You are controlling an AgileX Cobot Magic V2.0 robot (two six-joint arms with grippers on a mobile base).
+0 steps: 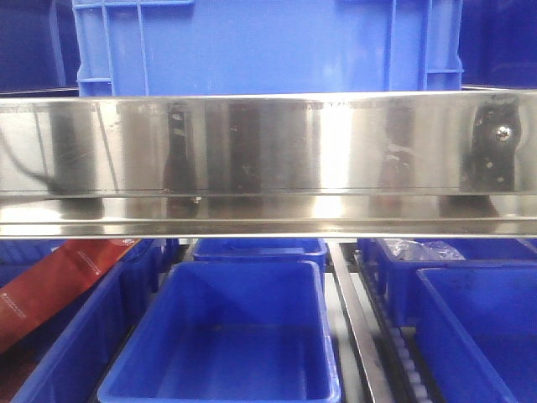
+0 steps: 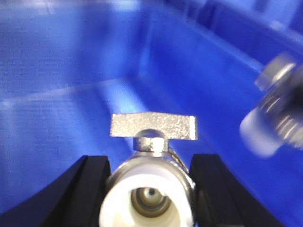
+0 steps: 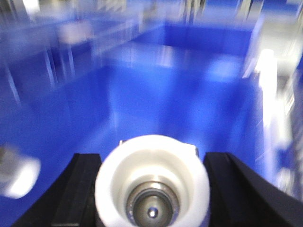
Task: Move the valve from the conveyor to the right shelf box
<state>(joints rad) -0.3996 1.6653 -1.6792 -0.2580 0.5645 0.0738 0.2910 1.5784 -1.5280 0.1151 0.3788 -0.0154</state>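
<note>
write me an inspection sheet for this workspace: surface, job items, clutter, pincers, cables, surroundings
surface: belt not in view; shiny steel rail crosses the front view
job's things: left valve, white end toward the camera, flat metal handle on top; right valve, white end toward the camera; both over the inside of a blue bin
clutter: red packet at lower left among the bins; clear bag in a bin at right
pincers: left pincer shut on left valve; right pincer shut on right valve
cables: nothing seen
surroundings: big blue crate above the rail; centre bin below it looks empty; right wrist view blurred
</note>
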